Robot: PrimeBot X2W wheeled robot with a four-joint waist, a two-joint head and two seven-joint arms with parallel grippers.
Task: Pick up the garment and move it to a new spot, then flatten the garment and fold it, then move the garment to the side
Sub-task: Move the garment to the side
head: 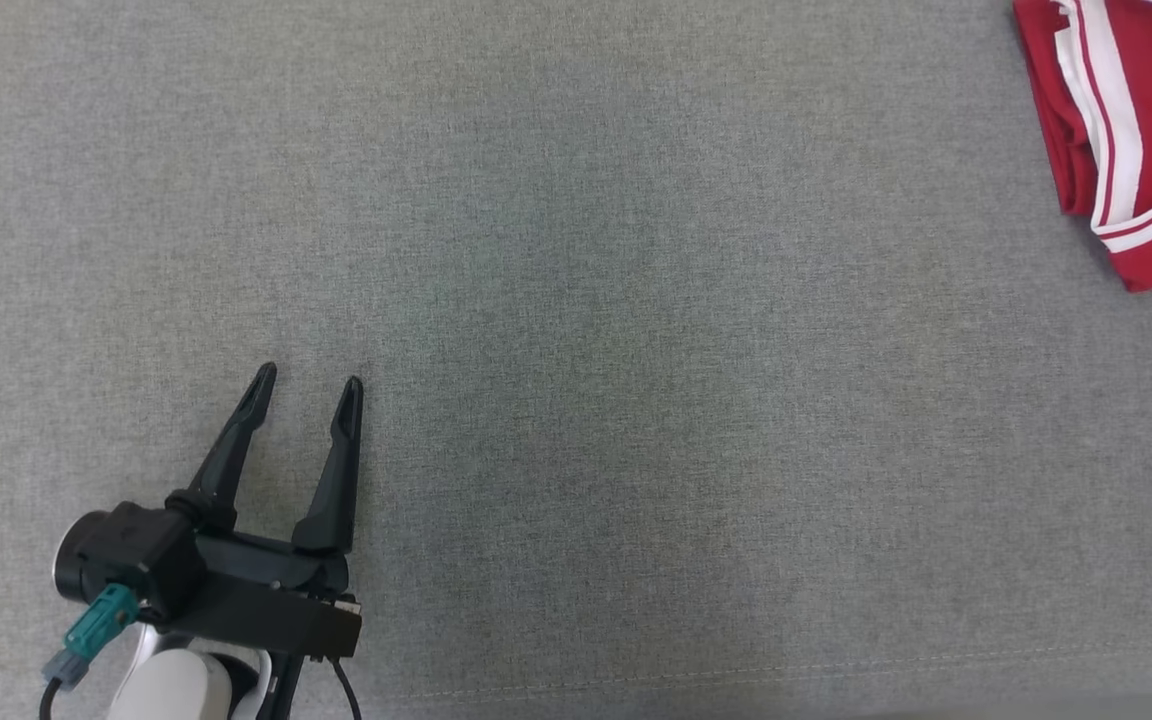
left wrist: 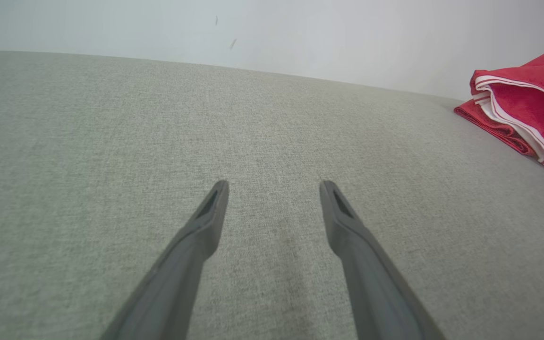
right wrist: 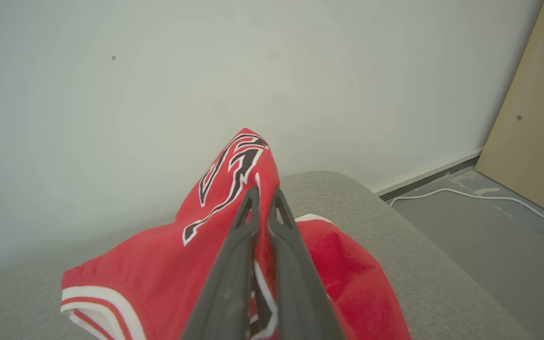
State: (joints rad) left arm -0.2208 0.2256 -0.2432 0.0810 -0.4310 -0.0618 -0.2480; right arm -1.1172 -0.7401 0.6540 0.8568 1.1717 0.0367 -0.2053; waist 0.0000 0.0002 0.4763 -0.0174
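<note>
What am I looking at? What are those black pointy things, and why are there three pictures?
This is a robot with two arms. The black pointy things are fingers; each pair makes a grasping tool. One picture comes from a camera on the robot's head, looking down. There the left tool is open over a grey cloth surface, holding nothing. The other two pictures come from cameras on its wrists, looking along the fingers. In the right wrist picture, the right tool is pinched shut on a red garment with white stripes, lifting part of it. That same garment sits at the far corner in the head picture.
</note>
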